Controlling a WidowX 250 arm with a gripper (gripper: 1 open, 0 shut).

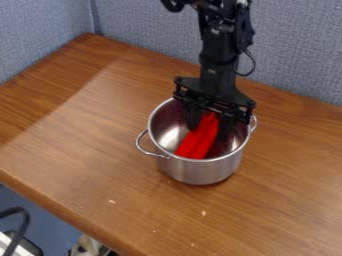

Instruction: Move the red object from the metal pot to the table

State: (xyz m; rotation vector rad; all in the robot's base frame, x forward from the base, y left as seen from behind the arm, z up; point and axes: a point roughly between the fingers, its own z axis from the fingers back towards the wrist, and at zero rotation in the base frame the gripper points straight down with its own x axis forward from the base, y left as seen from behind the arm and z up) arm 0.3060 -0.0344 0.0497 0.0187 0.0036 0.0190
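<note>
Reaching down at frame centre into the metal pot [201, 160], gripper [211, 116] straddling the red object [202, 139] for lifting; grasp unconfirmed.

The black arm is held upright, descending from twelve o'clock. The gripper [210, 113] is pointed straight down, its jaws partly drawn in, neither wide nor shut.

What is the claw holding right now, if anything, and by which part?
The claw is down inside the metal pot, its fingers closing around the upper end of the red object. A firm hold cannot be told yet.
</note>
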